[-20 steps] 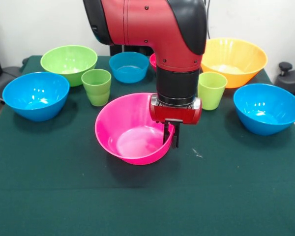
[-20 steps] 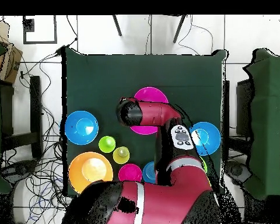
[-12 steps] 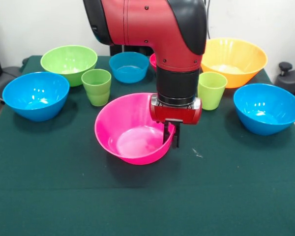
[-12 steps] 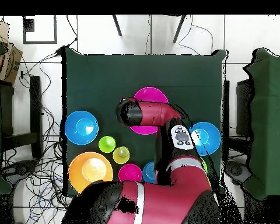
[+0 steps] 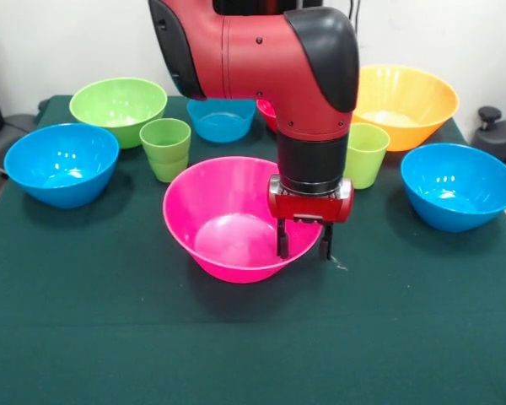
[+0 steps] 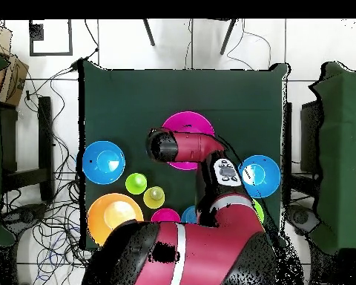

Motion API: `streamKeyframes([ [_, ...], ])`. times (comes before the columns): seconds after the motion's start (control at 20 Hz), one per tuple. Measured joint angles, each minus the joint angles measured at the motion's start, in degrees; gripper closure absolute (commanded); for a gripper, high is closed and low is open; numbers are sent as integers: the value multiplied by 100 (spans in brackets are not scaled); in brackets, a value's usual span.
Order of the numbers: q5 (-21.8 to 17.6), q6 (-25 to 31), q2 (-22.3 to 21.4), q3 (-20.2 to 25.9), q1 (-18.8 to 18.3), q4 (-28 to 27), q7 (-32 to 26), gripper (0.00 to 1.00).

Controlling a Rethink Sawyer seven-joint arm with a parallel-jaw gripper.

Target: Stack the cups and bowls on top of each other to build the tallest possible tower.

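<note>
Tower not yet begun: the gripper (image 5: 304, 250), jaws spread and straddling the right rim of the pink bowl (image 5: 228, 232) at frame centre (its likely base), grips nothing — all other bowls and cups stand separate behind it.

Bowls: we count seven — one pink bowl (image 5: 236, 221), one orange bowl (image 5: 402, 103), one green bowl (image 5: 118, 108), two large blue bowls (image 5: 61, 162), one small blue bowl (image 5: 222, 116), one red bowl (image 5: 268, 110).
Cups: we count two green cups (image 5: 167, 148) and one yellow cup, standing apart.
Arms: we see one.
</note>
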Motion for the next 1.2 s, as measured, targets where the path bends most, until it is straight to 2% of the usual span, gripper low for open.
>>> streamKeyframes([
  [0.3,-2,-1,-4,7,-6,8,0,0],
  [0.5,-2,0,-167,11,-8,228,0,0],
  [0.65,-2,104,-546,9,-5,645,0,0],
  [1.2,-4,757,-1580,-64,23,1390,0,0],
])
